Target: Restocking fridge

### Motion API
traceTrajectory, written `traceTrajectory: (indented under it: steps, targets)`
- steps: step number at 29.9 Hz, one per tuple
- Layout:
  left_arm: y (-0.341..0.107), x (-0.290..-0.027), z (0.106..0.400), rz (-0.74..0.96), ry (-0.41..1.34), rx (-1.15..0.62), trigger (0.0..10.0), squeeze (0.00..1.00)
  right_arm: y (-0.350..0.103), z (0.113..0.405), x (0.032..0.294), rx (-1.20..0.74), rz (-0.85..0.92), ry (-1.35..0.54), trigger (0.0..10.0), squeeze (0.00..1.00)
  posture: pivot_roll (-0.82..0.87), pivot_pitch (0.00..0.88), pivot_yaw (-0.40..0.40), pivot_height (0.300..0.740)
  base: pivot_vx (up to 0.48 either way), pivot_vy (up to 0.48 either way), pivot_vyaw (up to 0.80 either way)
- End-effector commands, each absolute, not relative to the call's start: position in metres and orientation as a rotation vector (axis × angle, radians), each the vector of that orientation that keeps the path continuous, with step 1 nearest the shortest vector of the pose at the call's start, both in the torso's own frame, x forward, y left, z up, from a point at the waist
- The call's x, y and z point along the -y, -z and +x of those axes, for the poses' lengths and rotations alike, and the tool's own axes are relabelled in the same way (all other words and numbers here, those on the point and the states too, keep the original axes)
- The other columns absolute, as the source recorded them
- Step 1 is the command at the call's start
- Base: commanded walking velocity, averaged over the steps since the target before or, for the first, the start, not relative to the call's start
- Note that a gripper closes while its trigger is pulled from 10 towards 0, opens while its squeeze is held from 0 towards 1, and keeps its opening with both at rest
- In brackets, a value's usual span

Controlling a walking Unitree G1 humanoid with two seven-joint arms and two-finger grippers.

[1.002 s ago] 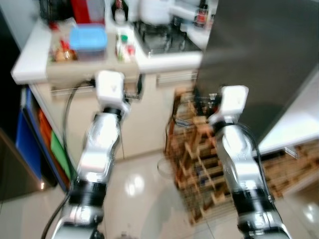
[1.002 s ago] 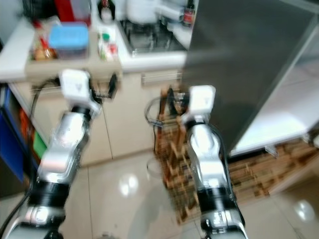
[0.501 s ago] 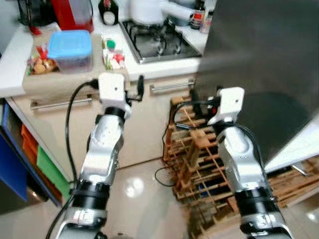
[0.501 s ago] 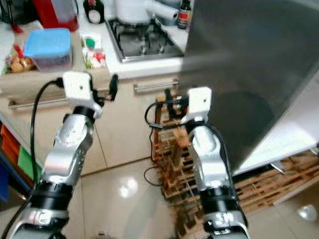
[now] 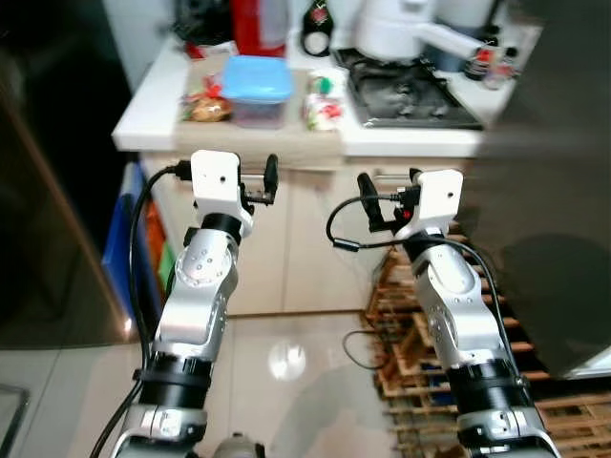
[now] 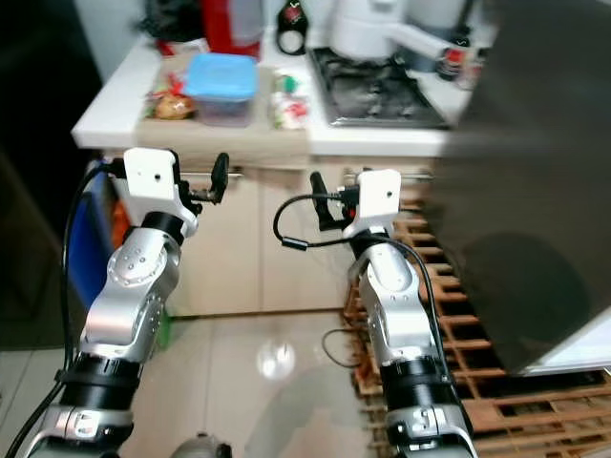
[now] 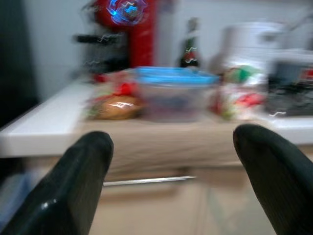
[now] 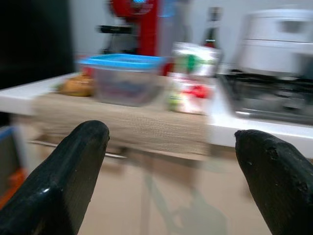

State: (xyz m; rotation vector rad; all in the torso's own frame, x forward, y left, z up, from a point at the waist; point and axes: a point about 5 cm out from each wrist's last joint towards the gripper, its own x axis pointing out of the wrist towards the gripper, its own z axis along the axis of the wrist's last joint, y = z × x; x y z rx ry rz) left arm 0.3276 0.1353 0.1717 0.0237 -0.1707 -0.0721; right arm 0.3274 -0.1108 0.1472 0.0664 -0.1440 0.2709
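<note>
We face a white kitchen counter from a short way back. Our left gripper is raised at chest height in front of the cabinet doors, its two black fingers spread wide apart with nothing between them. Our right gripper is raised level with it, just to the right, fingers likewise wide apart and holding nothing.

On a beige woven mat along the counter's front edge:
- clear plastic container with a blue lid, about mid-mat;
- small wrapped food item, brownish, in red-marked packaging, just left of the container;
- clear bag holding green and red produce, just right of the container.

Behind the mat stand a red appliance and a dark bottle. A gas hob lies to the right, with a white pot-like appliance behind it. A grey fridge door stands at right, above a wooden slatted rack on the floor.

Both grippers are well apart from the counter items.
</note>
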Motion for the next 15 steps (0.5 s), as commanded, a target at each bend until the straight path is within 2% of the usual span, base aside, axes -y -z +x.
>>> traceTrajectory:
  steps: [1,2,15]
  targets:
    - [-0.175,-0.126,0.328,0.025,0.092,0.176,10.0,0.00,-0.148,0.329,0.119,0.137,0.050,-0.245,10.0,0.00,-0.05,0.000,-0.023,0.740,0.000,0.000,0.61]
    - [-0.174,-0.126,0.328,0.036,0.092,0.168,10.0,0.00,-0.147,0.330,0.121,0.129,0.044,-0.226,10.0,0.00,-0.05,0.001,-0.024,0.740,0.000,0.000,0.56]
    - [-0.180,-0.121,0.324,0.101,0.169,0.209,10.0,0.00,-0.157,0.331,0.133,0.206,0.054,-0.120,10.0,0.00,-0.04,0.000,-0.019,0.740,0.000,0.000,0.00]
